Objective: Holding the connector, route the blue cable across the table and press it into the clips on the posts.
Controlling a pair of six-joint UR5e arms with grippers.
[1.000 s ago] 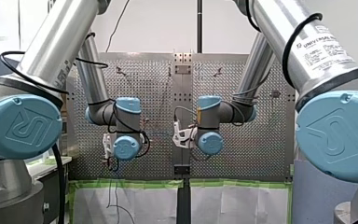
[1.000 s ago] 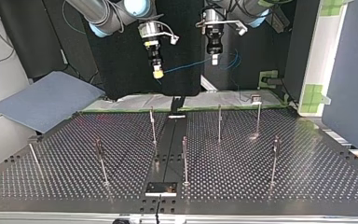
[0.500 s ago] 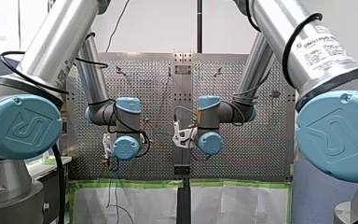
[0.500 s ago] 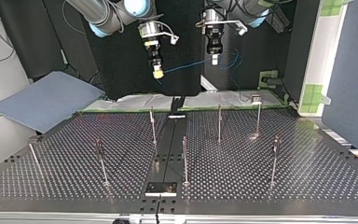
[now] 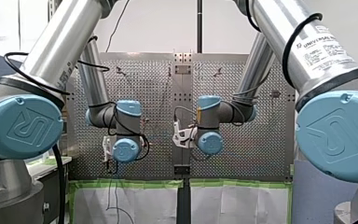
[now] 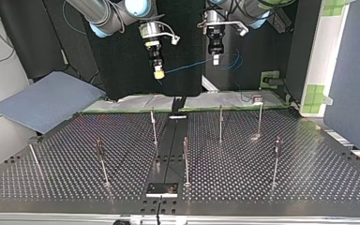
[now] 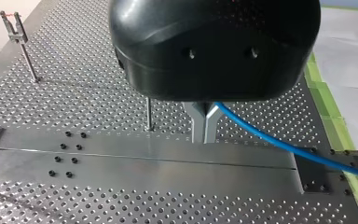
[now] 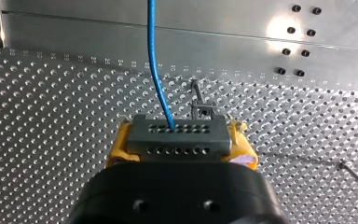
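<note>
As routing is beginning, change: left gripper (image 7: 204,136) is shifting slightly, pinching cable (image 7: 279,143).
Right gripper (image 8: 182,133): clamping connector (image 8: 177,143).
Posts (image 6: 221,123): awaiting cable.

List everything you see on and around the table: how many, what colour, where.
table: one, perforated metal, under both arms.
posts: seven visible, metal, upright on the table.
blue cable: one, blue, in mid-air, top view's upper middle.
connector: one, grey, in right gripper.
sheet: one, blue-grey, beside the table, top view's left.
right gripper: one, yellow pads, shut on the connector.
left gripper: one, metal fingers, shut on the blue cable.
</note>
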